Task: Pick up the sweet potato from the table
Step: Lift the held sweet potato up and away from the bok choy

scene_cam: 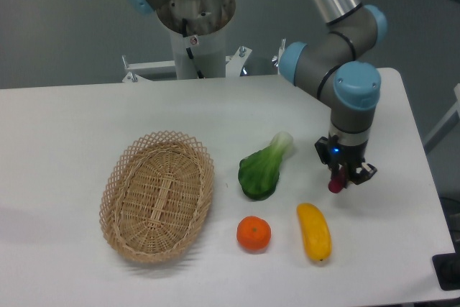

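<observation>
The sweet potato [335, 185] is a small reddish-purple tuber; only its lower end shows between the gripper's fingers, the rest is hidden by them. My gripper [343, 177] points down at the right side of the white table [72, 120] and is shut on the sweet potato. The gripper hangs just right of the bok choy and behind the yellow fruit. Whether the tuber still touches the tabletop I cannot tell.
An oval wicker basket [158, 193] lies at the left. A green bok choy [264, 169] lies at the middle. A round orange [254, 234] and a yellow-orange oblong fruit [315, 231] lie near the front edge. The robot base [195, 26] stands at the back.
</observation>
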Robot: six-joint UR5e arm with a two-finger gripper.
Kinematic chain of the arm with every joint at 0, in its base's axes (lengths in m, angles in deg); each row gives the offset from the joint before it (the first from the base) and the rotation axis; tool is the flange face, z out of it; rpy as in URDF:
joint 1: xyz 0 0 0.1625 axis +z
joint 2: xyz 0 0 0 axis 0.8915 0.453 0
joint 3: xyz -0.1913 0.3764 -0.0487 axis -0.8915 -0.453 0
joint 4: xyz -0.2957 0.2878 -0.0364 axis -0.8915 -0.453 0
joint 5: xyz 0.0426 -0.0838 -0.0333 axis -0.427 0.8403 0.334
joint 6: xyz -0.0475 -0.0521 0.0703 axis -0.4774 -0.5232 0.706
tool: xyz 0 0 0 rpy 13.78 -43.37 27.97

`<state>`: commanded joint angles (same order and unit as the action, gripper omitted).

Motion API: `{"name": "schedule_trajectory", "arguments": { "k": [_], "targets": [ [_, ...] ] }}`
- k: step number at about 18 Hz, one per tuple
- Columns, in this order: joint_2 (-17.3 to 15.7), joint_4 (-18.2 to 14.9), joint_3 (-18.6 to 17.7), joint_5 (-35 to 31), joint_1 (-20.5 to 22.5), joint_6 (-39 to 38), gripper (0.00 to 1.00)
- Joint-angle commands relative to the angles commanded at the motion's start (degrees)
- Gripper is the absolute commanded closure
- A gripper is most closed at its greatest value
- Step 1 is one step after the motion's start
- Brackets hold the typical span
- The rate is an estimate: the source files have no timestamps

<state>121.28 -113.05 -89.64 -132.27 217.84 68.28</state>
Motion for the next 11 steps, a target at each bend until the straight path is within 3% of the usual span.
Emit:
{"name": "schedule_trajectory", "arguments": {
  "k": [4,11],
  "targets": [
    [-1.1,-1.7,2.5,1.0,0.3,-2.4,0.79],
    [-1.9,-9.3,11.0,8.2,2.5,-7.4,0.79]
  ]
}}
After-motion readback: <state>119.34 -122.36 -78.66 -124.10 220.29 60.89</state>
